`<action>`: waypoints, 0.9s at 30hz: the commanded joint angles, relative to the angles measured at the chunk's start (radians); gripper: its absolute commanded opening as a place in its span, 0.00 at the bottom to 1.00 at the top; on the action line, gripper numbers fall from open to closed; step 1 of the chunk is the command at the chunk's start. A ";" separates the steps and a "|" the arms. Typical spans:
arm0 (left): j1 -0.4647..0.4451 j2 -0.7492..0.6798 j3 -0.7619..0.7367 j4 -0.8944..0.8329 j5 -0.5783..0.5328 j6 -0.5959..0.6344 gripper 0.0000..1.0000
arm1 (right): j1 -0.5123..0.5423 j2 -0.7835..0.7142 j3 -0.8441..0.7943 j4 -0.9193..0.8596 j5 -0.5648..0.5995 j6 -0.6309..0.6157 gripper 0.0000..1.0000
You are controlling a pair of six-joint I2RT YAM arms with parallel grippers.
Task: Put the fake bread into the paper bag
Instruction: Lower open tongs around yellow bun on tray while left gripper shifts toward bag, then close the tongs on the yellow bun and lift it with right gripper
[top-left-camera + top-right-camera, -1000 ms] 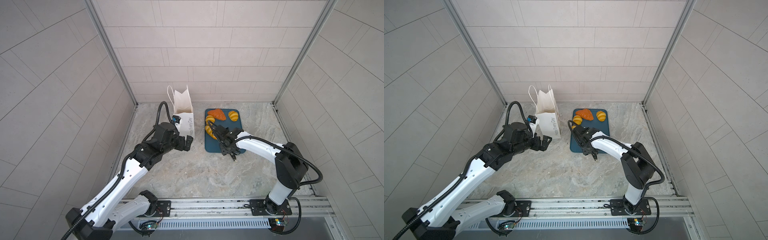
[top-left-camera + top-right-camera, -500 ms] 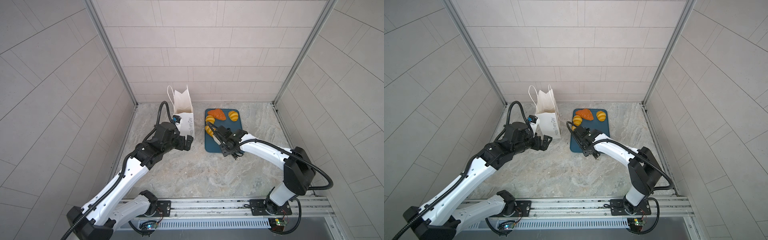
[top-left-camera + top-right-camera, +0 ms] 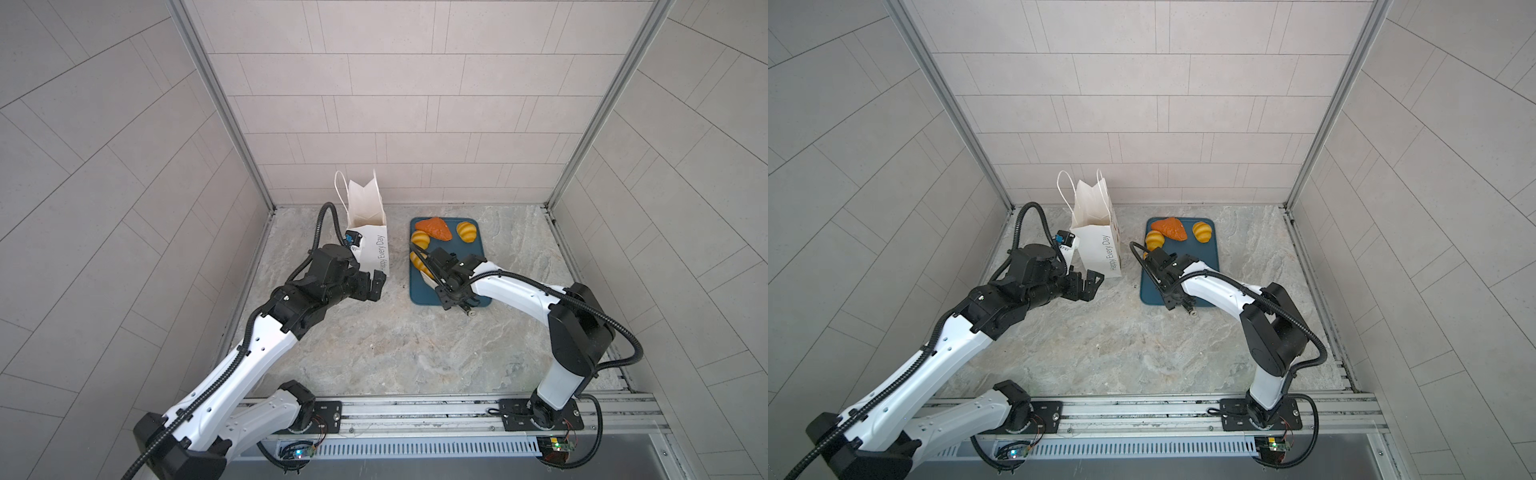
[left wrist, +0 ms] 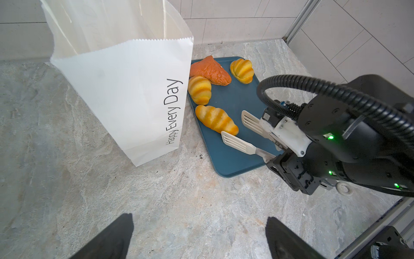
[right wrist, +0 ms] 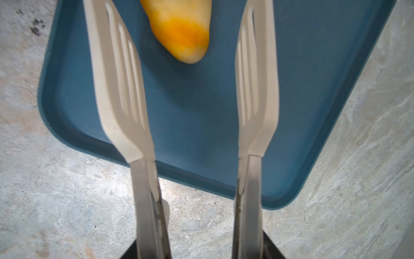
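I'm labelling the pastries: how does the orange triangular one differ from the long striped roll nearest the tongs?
The orange triangular pastry is plain orange-brown; the long striped roll is golden-yellow with brown bands. The pastry is wedge-shaped; the roll is elongated and rounded. The pastry lies at the teal tray's far end; the roll's end sits between the tongs' blades. Both are glossy and lie on the tray.

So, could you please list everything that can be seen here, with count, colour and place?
paper bag: one, white, upright beside the tray
fake bread: four visible, three yellow striped, one orange-brown, on the tray
tray: one, dark teal, on the table
tongs: one pair, white slotted, blades apart over the tray
table: one, grey marbled
left pincer: one, black, open, near the bag's base
right pincer: one, black, closed on the tongs
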 commanded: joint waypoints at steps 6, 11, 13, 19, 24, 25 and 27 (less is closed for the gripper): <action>-0.005 -0.010 -0.007 0.009 -0.017 -0.003 1.00 | -0.029 0.061 0.084 0.001 -0.001 -0.036 0.58; -0.005 -0.011 -0.008 0.009 -0.026 -0.004 1.00 | -0.044 0.097 0.111 0.004 -0.018 -0.053 0.58; -0.005 -0.010 -0.008 0.009 -0.027 -0.005 1.00 | -0.048 0.109 0.123 0.004 -0.024 -0.063 0.58; -0.005 0.001 -0.003 0.011 -0.022 -0.004 1.00 | -0.051 0.149 0.166 0.001 -0.048 -0.083 0.57; -0.005 0.001 0.000 0.012 -0.025 -0.003 1.00 | -0.054 0.166 0.181 -0.021 -0.048 -0.090 0.54; -0.005 -0.002 0.002 0.010 -0.027 -0.003 1.00 | -0.056 0.164 0.180 -0.027 -0.051 -0.090 0.52; -0.005 -0.004 0.002 0.011 -0.028 -0.003 1.00 | -0.058 0.156 0.173 -0.034 -0.053 -0.090 0.49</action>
